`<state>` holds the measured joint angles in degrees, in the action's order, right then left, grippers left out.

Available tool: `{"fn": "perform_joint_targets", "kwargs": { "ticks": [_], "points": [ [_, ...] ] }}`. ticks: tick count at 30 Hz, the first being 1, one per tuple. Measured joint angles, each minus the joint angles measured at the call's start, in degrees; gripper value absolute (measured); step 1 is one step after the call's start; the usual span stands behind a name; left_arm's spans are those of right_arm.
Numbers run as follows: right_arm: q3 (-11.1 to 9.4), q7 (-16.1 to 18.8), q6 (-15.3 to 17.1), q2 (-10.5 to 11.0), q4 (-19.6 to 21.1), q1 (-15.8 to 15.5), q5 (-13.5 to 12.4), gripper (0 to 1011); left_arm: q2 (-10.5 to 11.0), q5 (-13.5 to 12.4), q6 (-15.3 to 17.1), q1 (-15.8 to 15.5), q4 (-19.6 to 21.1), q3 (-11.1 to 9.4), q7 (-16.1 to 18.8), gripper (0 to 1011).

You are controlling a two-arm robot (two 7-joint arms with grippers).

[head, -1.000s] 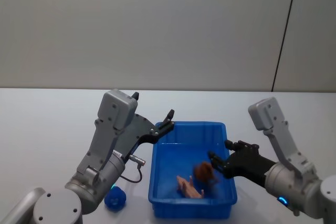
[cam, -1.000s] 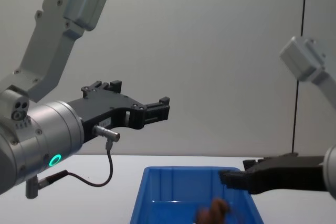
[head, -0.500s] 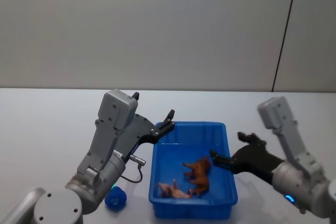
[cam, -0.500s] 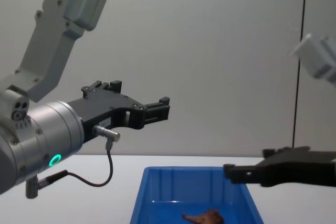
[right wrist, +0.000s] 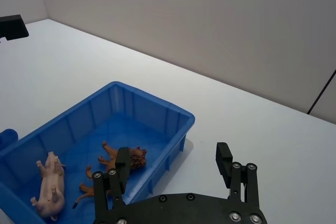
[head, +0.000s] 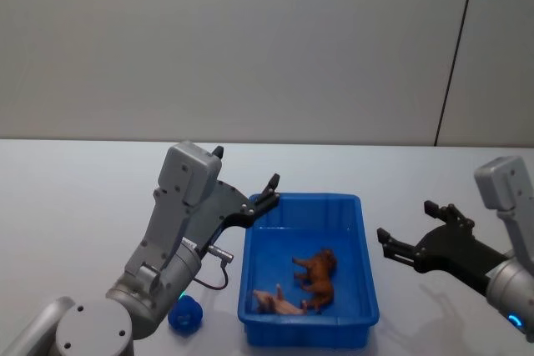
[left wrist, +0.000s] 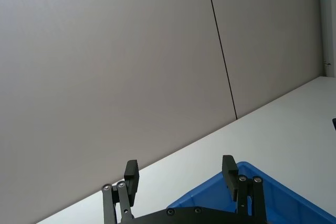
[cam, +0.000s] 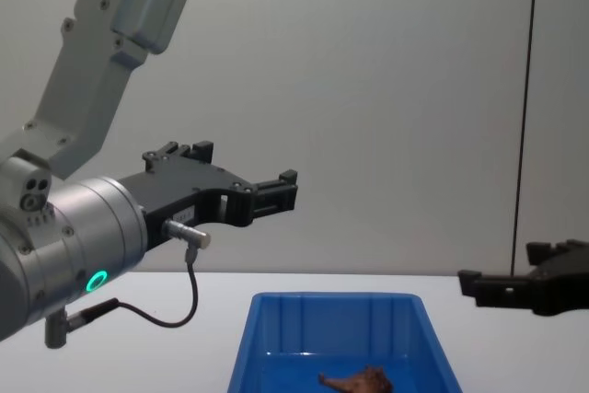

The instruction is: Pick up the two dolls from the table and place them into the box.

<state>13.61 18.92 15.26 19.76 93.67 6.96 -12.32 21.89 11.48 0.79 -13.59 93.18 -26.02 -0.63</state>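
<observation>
Lying in box [head: 305, 198]; brown doll [head: 317, 278] lengthwise

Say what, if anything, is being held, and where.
Nothing is held. The left end effector and right end effector are open and empty; the pink doll and brown doll lie in the box.

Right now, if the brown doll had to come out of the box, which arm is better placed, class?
Probably the right: the right gripper hangs open, low beside the box, near the brown doll. The left gripper is raised over the far corner.
</observation>
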Motion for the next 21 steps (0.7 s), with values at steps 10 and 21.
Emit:
{"fn": "perform_joint_targets", "kwargs": {
  "ticks": [10, 21],
  "points": [
    [-1.11, 0.23, -1.61, 1.60, 0.63, -1.06, -1.07, 1001, 0.89, -0.78, 1.09, 0.81, 1.20, 0.37, 1.07, 1001],
    [-1.66, 0.35, -2.39, 2.39, 0.92, -1.58, -1.56, 1001, 4.75, 0.44, 4.88, 5.38, 6.25, 1.64, 6.91, 1001]
  ]
}}
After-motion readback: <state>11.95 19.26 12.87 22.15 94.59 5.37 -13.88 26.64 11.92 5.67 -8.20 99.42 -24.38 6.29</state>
